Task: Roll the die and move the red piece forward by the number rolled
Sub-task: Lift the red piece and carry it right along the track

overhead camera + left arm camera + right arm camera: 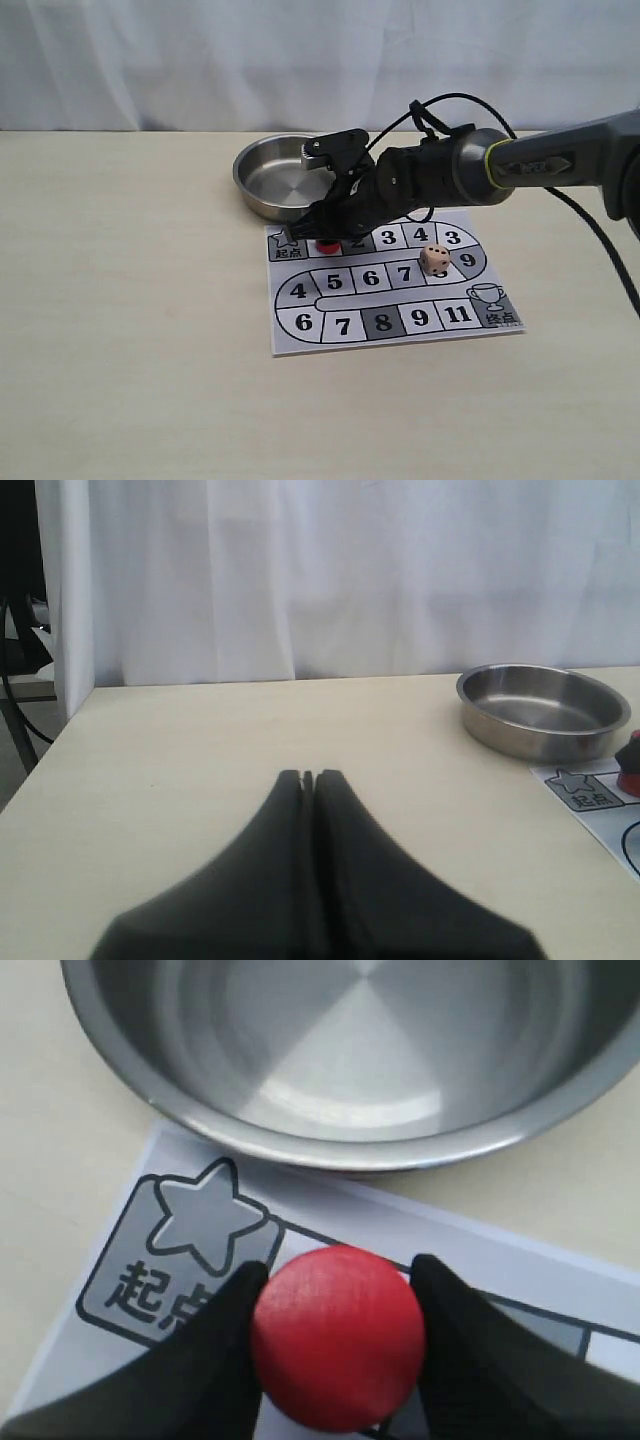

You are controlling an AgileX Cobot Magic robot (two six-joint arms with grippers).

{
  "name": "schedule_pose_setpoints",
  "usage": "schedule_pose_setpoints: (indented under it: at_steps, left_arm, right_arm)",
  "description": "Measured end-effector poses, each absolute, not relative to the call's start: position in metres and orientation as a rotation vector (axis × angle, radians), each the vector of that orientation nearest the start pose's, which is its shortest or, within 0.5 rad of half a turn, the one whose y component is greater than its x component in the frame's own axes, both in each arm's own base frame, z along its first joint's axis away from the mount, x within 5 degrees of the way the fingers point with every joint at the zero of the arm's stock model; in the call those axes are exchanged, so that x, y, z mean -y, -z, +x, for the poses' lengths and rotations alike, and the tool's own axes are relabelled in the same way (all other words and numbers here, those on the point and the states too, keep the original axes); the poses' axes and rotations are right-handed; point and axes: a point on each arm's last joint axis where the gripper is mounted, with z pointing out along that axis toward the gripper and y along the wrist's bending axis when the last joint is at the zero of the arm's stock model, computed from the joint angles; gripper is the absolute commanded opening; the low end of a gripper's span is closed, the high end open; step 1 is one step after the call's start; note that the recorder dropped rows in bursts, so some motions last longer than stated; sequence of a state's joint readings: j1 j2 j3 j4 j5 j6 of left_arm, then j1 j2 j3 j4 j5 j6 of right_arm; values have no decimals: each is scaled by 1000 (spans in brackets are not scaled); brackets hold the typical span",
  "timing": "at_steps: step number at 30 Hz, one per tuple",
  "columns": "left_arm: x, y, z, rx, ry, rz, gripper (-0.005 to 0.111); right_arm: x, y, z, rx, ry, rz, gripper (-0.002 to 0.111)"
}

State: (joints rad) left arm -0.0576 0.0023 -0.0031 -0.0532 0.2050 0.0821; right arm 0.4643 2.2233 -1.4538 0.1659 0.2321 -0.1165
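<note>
room: board [300,335] flat on the table [120,350], bare tabletop off its left and near edges; bowl [262,160] just behind its far left corner.
count: one die [434,261], one red piece [338,1335], one bowl.
right gripper [338,1265]: fingers [200,1360] half parted, clamped on both sides of the red piece, beside the star square.
die: on the board's right bend, well apart.
left gripper [308,776]: closed, empty.

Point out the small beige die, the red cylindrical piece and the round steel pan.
beige die [434,260]: exterior view, middle of the cube.
red cylindrical piece [338,1335]: right wrist view, top face.
round steel pan [540,745]: left wrist view, outer wall.
</note>
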Motion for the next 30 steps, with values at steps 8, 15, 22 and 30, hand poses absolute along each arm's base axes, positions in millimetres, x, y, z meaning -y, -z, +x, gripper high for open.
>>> schedule_pose_setpoints:
  at_steps: [8,15,22,30]
  left_arm:
    - [4,-196,56,-1686,30,82,0]
    - [4,-196,56,-1686,30,82,0]
    - [4,-196,56,-1686,30,82,0]
    - [4,-196,56,-1686,30,82,0]
  right_arm:
    - [-211,-132,413,-2424,-271,-536,4]
    - [-196,-151,419,-2401,-263,-492,4]
    - [-173,-149,425,-2452,-233,-449,4]
    - [-174,-121,426,-2510,-241,-427,4]
